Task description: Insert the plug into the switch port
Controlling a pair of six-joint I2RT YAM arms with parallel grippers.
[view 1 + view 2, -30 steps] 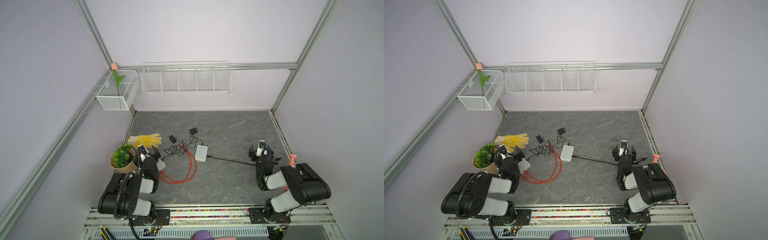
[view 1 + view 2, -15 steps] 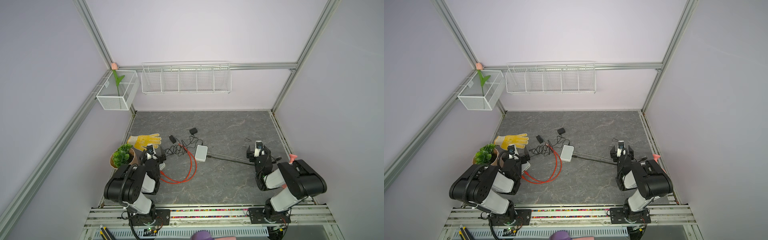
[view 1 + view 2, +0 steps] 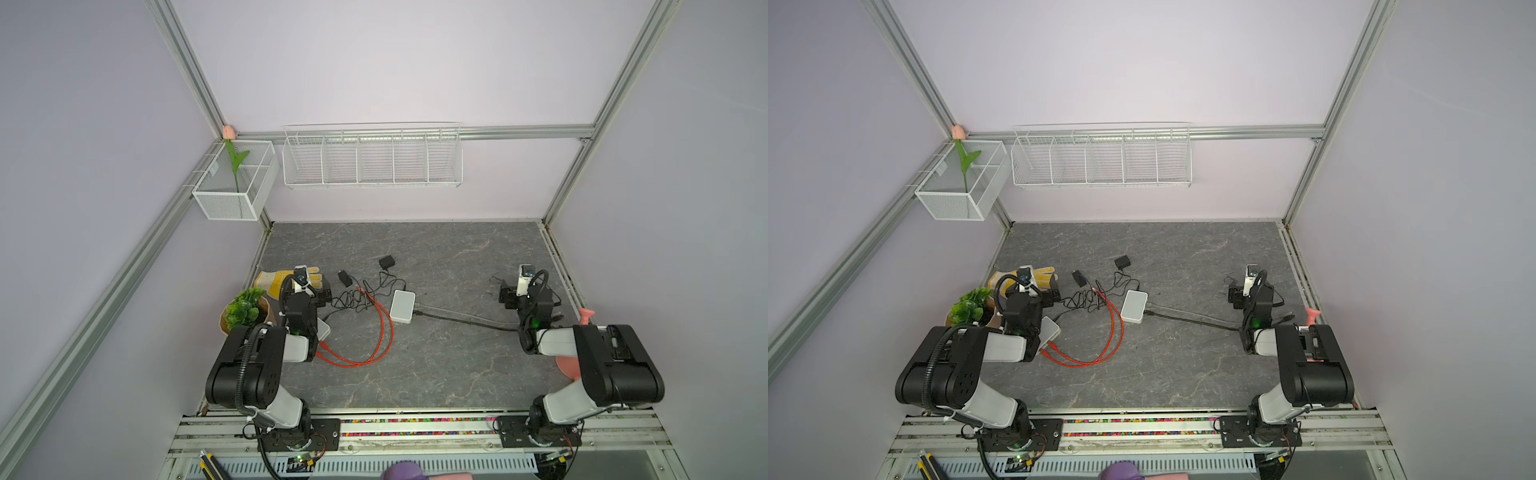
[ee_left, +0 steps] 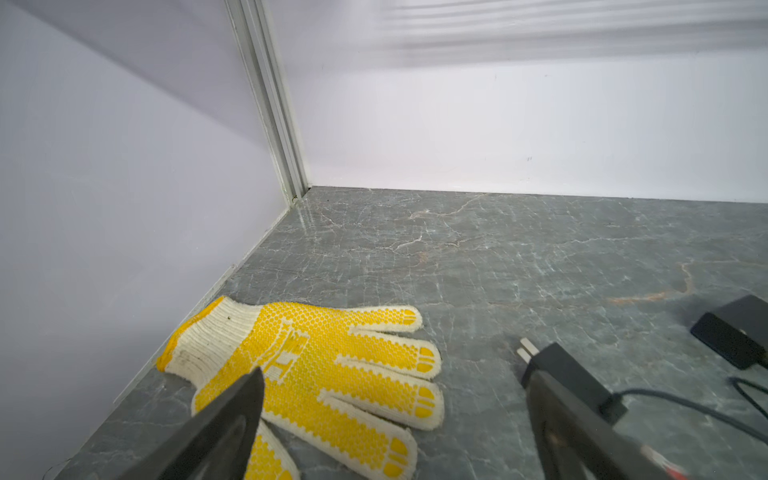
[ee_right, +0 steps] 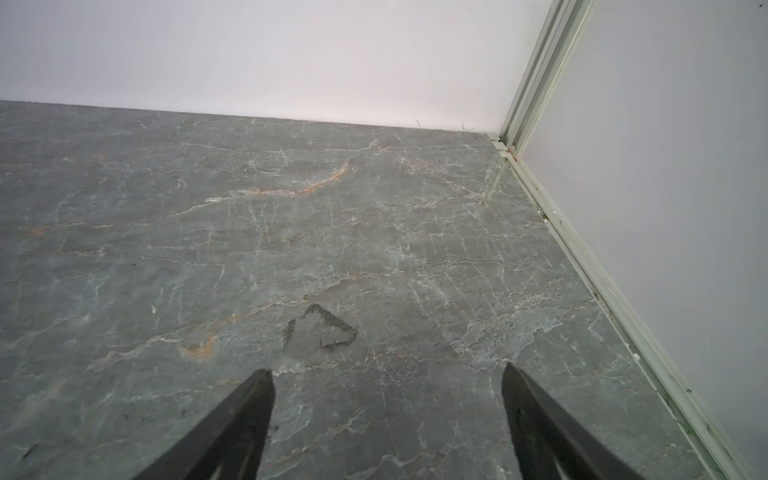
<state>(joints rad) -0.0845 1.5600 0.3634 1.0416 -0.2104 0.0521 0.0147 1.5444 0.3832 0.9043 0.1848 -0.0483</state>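
Observation:
A white switch box (image 3: pixel 402 306) (image 3: pixel 1133 306) lies mid-table with a black cable (image 3: pixel 461 319) running from its right side. A red cable (image 3: pixel 384 332) (image 3: pixel 1115 332) loops to the left of it; its far plug ends (image 3: pixel 365 292) lie in a tangle of thin black wire. My left gripper (image 3: pixel 323 293) (image 4: pixel 392 386) is open, low over a yellow glove (image 4: pixel 316 357), left of the plugs. My right gripper (image 3: pixel 508 296) (image 5: pixel 386 378) is open over bare table, far right of the switch. The switch's ports are too small to make out.
A second white box (image 3: pixel 324 331) sits partly under the left arm, with the red cable's near ends beside it. Two black power adapters (image 3: pixel 386 262) (image 3: pixel 345 277) lie behind the tangle, one (image 4: pixel 569 374) by the left fingers. A potted plant (image 3: pixel 243 309) stands left, a pink object (image 3: pixel 584 318) right.
Both wrists have moved away from the front edge toward the back wall. The left gripper has come over the glove. Both grippers stayed open.

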